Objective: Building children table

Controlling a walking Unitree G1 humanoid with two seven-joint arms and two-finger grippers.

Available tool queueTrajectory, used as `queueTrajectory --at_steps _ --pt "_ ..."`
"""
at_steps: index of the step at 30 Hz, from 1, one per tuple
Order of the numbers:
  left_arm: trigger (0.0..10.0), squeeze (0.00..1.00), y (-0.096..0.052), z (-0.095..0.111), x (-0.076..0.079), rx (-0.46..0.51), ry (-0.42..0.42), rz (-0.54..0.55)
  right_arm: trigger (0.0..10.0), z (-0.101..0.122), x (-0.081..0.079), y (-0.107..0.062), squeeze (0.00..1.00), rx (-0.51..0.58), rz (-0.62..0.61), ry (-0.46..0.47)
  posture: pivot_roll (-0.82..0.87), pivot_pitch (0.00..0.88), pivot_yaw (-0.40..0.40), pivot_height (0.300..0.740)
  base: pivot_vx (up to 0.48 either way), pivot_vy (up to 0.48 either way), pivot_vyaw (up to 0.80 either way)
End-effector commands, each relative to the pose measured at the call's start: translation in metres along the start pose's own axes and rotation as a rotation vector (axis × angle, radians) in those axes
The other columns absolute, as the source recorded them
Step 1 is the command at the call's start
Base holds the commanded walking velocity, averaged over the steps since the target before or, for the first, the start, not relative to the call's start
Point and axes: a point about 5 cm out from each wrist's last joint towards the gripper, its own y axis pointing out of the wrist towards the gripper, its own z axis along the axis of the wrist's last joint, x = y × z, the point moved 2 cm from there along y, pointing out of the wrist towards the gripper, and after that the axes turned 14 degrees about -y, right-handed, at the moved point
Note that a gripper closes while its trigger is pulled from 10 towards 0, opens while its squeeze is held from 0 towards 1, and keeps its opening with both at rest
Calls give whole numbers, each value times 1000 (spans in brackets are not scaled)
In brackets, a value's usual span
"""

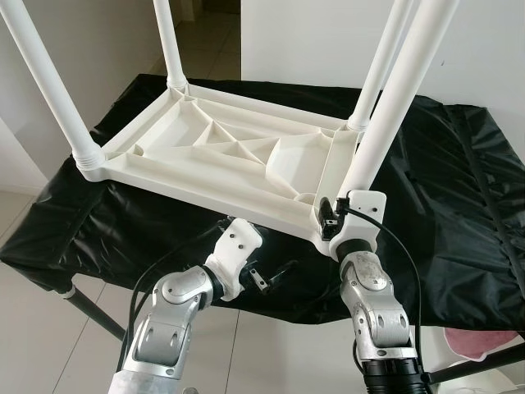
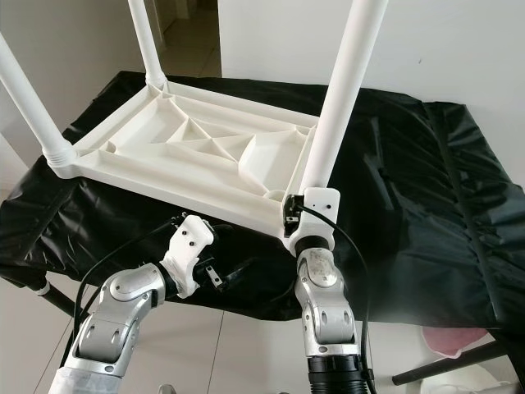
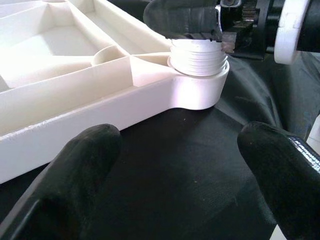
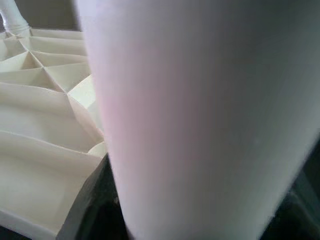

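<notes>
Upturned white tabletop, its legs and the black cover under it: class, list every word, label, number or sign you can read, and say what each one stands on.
No readable text in these pictures.
Upturned tabletop: plain white ribs, no lettering visible.
Legs, including the one held by the right pincer: blank.
Black cover: unmarked.
Left pincer, open by the threaded corner socket: no markings.

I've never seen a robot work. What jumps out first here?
A white plastic table lies upside down on a black cloth, its legs pointing up. The right gripper holds the near-right leg at its corner socket. The left gripper hovers just below the near edge, jaws open.
</notes>
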Motion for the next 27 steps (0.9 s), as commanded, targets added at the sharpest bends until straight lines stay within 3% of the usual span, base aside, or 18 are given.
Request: queueTrajectory --at_steps 1,2,10,11,18,19,22,24,25,27 --pt "10000 0 -2 3 -12 36 9 169 10000 -14 1 -3 514 -67 1 13 -25 102 -6 740 0 0 0" --pt "10000 0 -2 4 -12 37 9 171 10000 -12 2 -2 1000 -55 8 5 -25 102 -7 740 0 0 0" --pt "10000 0 -1 4 -10 38 13 170 10000 -7 5 3 1000 -10 85 -34 -22 102 -5 740 0 0 0" --pt "10000 0 -2 5 -11 39 14 172 10000 -5 6 3 0 15 140 -44 -18 101 -1 740 0 0 0" --pt "10000 0 -3 7 -14 44 16 181 10000 1 12 5 0 80 321 -30 -20 100 2 740 0 0 0" --pt "10000 0 -2 8 -14 46 16 182 10000 5 15 6 0 125 405 -54 -25 99 8 740 0 0 0" --pt "10000 0 0 8 -12 48 17 176 10000 7 20 10 0 170 488 -128 -28 98 13 740 0 0 0" --pt "10000 0 0 8 -12 48 17 176 10000 7 20 10 0 170 488 -128 -28 98 13 740 0 0 0" --pt "10000 0 2 8 -10 50 20 167 10000 4 22 15 0 179 550 -187 -25 98 14 740 0 0 0" --pt "10000 0 2 9 -9 50 20 163 10000 3 23 18 0 186 577 -218 -20 96 14 740 0 0 0"
